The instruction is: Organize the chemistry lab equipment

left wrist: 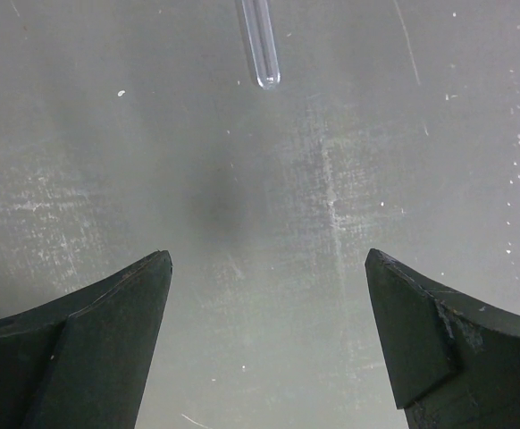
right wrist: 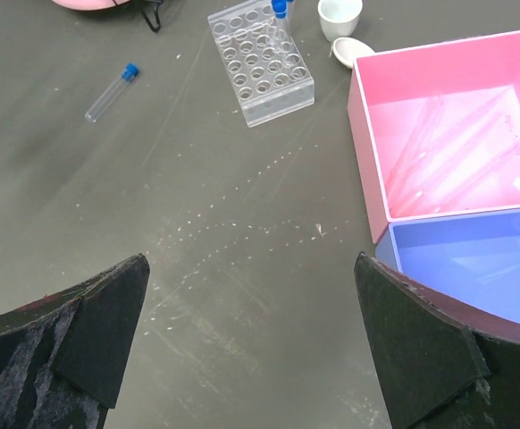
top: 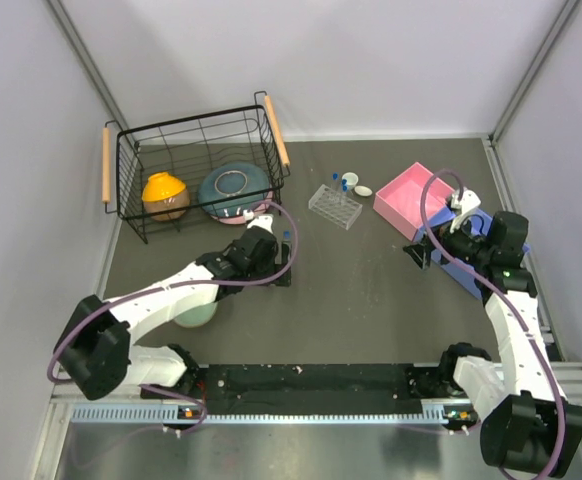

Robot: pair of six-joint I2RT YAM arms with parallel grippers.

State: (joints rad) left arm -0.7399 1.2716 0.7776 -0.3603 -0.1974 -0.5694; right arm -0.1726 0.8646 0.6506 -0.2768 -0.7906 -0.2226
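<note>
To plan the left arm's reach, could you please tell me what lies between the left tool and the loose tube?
Only bare, scuffed tabletop, as the left wrist view shows between the open left tool and the tube.

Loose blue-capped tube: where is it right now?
The loose tube lies flat on the table in the right wrist view, left of the clear rack, its rounded end just ahead of the open left gripper.

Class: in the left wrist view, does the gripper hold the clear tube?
No, the left gripper is open; the clear tube lies ahead, beyond its fingertips.
</note>
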